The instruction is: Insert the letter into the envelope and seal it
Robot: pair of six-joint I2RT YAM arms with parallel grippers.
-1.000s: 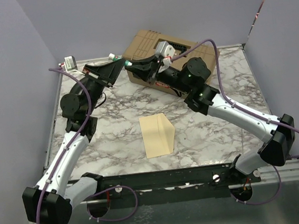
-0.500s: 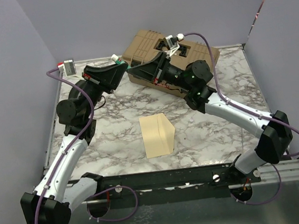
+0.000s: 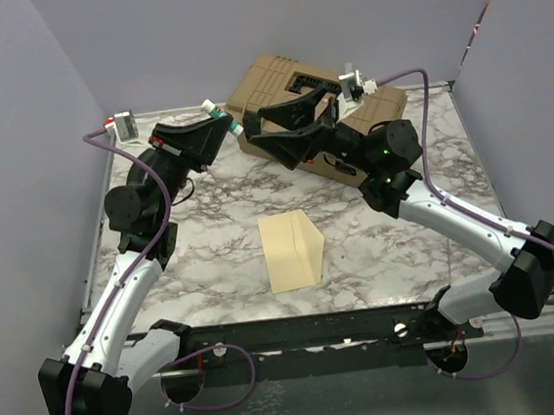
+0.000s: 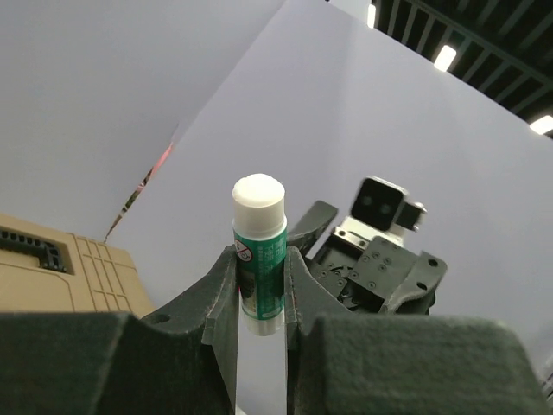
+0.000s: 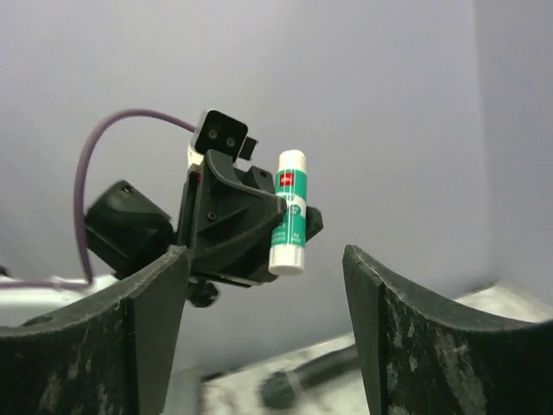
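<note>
My left gripper is clamped on a glue stick; my right gripper gapes wide, empty, facing it; the envelope lies near side of the box, flap raised; light, limp paper, I judge, best pinched at the flap's edge.

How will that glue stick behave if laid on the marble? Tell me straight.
The glue stick is a smooth round tube, so laid flat on the marble table it would probably roll. Stood on end, it looks tall and narrow, likely to tip. It seems rigid: the left tool pinches it without visible denting.
</note>
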